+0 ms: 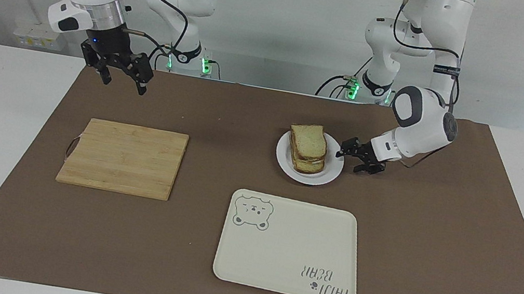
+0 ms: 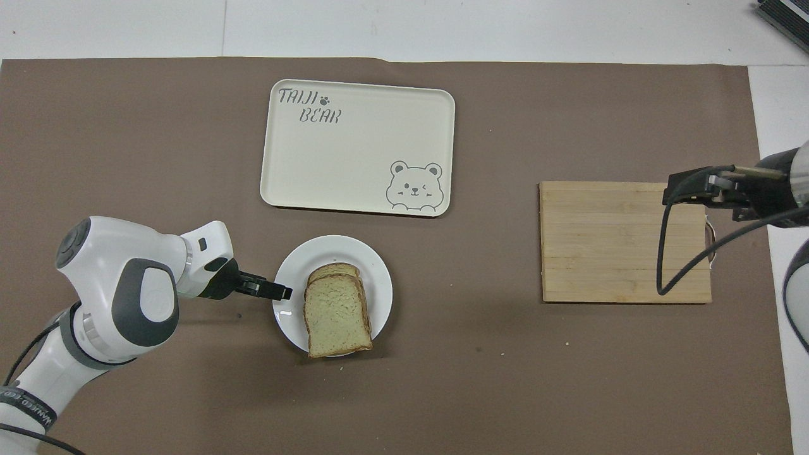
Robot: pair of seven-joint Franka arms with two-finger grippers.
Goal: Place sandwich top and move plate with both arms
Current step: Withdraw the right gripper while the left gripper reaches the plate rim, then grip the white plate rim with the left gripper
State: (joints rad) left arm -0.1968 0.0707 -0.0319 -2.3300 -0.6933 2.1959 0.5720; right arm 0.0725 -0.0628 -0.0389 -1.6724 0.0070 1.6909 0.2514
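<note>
The sandwich top (image 1: 309,140) lies on a stacked sandwich on the small white plate (image 1: 332,172); they also show in the overhead view, the slice (image 2: 337,313) on the plate (image 2: 380,278). My left gripper (image 1: 351,159) is low and open at the plate's rim on the side toward the left arm's end; in the overhead view its tip (image 2: 278,292) reaches the rim. Whether it touches the rim I cannot tell. My right gripper (image 1: 119,75) is open and empty, raised in the air near the right arm's end of the table.
A bamboo cutting board (image 1: 126,157) lies bare toward the right arm's end. A cream tray with a bear drawing (image 1: 290,249) lies farther from the robots than the plate. A brown mat (image 1: 437,238) covers the table.
</note>
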